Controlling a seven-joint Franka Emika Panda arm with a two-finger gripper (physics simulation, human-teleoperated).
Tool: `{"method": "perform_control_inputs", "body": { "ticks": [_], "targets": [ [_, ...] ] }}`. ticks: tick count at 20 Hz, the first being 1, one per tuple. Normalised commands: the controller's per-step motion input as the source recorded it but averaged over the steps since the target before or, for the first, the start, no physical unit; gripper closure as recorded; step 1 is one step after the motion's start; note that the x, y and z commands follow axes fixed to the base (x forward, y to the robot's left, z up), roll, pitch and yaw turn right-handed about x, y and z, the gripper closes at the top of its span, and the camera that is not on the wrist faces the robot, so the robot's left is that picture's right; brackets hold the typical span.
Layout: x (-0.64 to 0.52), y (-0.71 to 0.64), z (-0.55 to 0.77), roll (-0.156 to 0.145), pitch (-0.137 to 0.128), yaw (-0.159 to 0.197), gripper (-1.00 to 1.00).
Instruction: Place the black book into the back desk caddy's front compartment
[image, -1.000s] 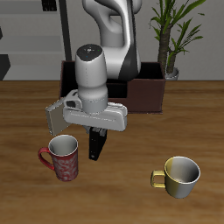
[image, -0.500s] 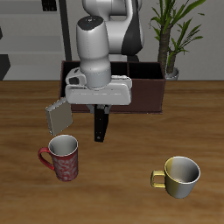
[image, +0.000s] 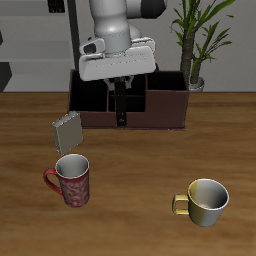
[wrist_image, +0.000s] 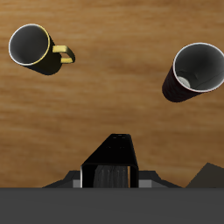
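The gripper (image: 121, 88) is clamped on the black book (image: 122, 104), which hangs upright from it, lifted clear of the table (image: 140, 210) and in front of the back desk caddy (image: 172, 108). In the wrist view the book (wrist_image: 110, 164) sits square between the fingers, its dark grey page edge facing the camera, with bare wood below it.

The job now, as I judge it, is the carry and drop into the front compartment, the small middle cell along the caddy's front wall. From the exterior view the book's lower end seems to sit about level with that wall, so it needs more height before it moves back, or it will knock the rim. The cell itself is only partly hidden behind the book, so I can tell how well they line up. Keep the book vertical, bring it over the middle column, stop short of the back half, then lower it straight.

The grey book (image: 66, 132), red mug (image: 70, 180) and yellow mug (image: 205, 200) stand well apart from the path
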Motion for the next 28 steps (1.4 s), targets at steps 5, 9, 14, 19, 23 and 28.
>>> {"method": "perform_control_inputs", "body": {
  "ticks": [5,9,14,19,23,28],
  "targets": [
    [-0.5,-0.01,0.65,0.005,-0.061,0.16,1.0],
    [-0.35,-0.03,0.4,-0.017,-0.039,0.102,1.0],
    [-0.5,-0.03,0.48,-0.026,-0.038,0.133,1.0],
    [-0.38,0.12,0.27,-0.003,-0.02,0.116,1.0],
    [-0.33,0.12,0.16,-0.025,0.016,0.105,1.0],
    [-0.17,0.12,0.0,0.0,0.013,0.127,1.0]
  ]
}}
